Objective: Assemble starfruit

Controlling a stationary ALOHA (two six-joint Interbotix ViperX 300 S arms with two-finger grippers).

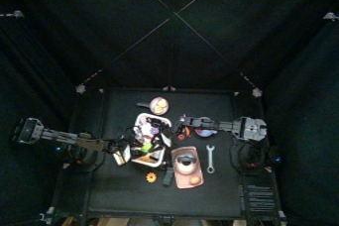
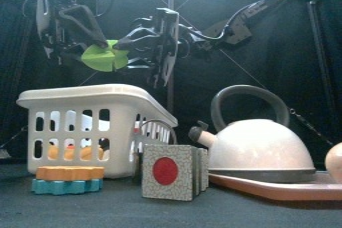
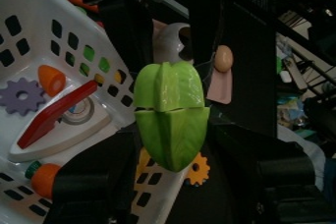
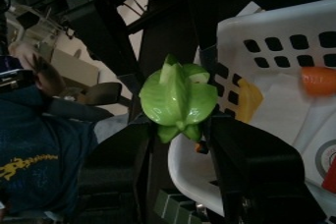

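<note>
Black curtains enclosed both grippers above the white basket, each clamping the green starfruit; halves wanted squaring, I judged.

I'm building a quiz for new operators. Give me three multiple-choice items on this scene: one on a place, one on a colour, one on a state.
1. Where is the starfruit?
A. in the basket
B. in the air above the basket
C. on the tray

2. What colour is the kettle?
A. white
B. red
C. blue

3. How is the starfruit held?
A. by both grippers
B. by neither
C. lying loose on the table

Key: B, the starfruit hangs above the basket. A, the kettle is white. A, the left gripper and right gripper meet at it.
</note>
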